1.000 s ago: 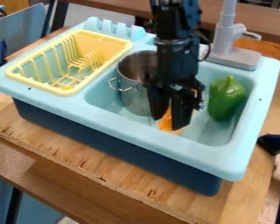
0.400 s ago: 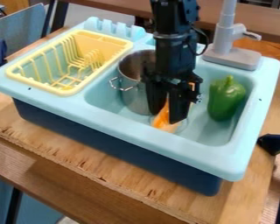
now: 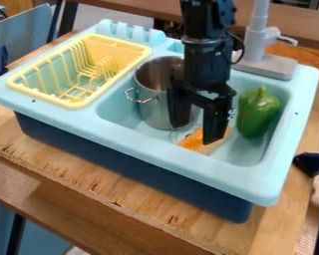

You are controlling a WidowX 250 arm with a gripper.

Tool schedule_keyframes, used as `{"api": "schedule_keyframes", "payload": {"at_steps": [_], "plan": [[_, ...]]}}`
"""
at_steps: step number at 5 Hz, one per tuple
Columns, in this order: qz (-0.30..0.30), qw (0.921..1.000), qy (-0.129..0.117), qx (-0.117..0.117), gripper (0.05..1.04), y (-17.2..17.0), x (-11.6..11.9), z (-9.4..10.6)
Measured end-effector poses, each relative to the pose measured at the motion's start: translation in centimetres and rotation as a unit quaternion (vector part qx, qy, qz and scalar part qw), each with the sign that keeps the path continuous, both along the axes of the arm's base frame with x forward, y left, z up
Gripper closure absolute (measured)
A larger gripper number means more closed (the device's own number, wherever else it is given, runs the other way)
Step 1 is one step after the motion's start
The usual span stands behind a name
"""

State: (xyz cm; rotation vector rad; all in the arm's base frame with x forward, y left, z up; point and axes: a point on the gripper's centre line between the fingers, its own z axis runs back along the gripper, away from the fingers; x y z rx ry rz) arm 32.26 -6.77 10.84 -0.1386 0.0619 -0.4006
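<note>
Black gripper (image 3: 197,133), fingers apart, at orange item (image 3: 192,140) near toy sink's (image 3: 142,145) front edge; steel pot (image 3: 151,105) alongside; green bell pepper (image 3: 257,112) toward right edge; sound grip likely needs centred fingers, pot untouched

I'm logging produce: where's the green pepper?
In the camera view, the green pepper stands in the sink basin, right of the gripper and in front of the gray faucet.

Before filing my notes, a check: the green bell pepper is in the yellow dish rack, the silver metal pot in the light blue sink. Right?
Not the yellow dish rack: the camera view shows the green bell pepper in the light blue sink, with the silver metal pot.
</note>
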Motion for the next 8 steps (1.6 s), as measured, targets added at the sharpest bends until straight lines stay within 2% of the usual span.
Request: {"api": "schedule_keyframes", "payload": {"at_steps": [1, 2, 3, 4, 5, 8], "plan": [[-0.007, 0.9999, 0.003, 0.008, 0.077, -0.1, -0.3, 0.2], [-0.002, 0.9985, -0.052, 0.016, 0.083, 0.5, -1.1, 4.7], [0.029, 0.9948, -0.094, 0.027, 0.083, 2.3, -2.6, 8.4], [0.075, 0.9929, -0.090, 0.017, 0.083, 5.1, -3.6, 10.2], [0.120, 0.9913, -0.051, -0.015, 0.083, 8.5, -4.2, 9.7], [0.112, 0.9924, -0.049, -0.017, 0.083, 8.2, -4.2, 9.6]]}}
